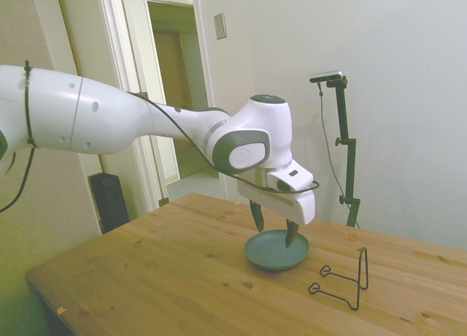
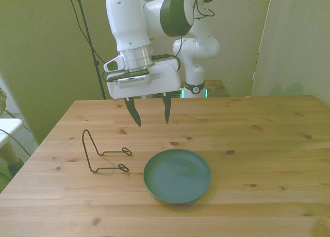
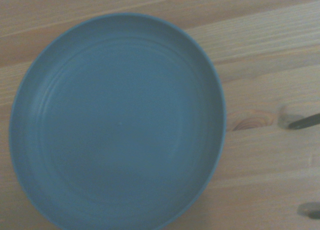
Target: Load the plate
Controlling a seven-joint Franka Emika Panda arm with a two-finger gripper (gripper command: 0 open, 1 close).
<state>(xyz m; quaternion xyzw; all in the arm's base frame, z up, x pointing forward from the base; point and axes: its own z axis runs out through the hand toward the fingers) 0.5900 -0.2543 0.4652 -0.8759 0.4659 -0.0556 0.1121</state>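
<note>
Looking across the wooden worktop (image 2: pixel 268 144), you see one white arm (image 1: pixel 146 117) stretched out level, its wrist bent so the gripper (image 2: pixel 152 113) points straight down. Its two dark fingers (image 2: pixel 134 113) hang spread apart with nothing between them, clear of the wood. One teal plate (image 2: pixel 177 175) lies flat below them, empty; the wrist view is about half filled by it (image 3: pixel 117 122). One black wire stand (image 2: pixel 103 153) sits just beside the plate, on the front view's left, not touching it.
</note>
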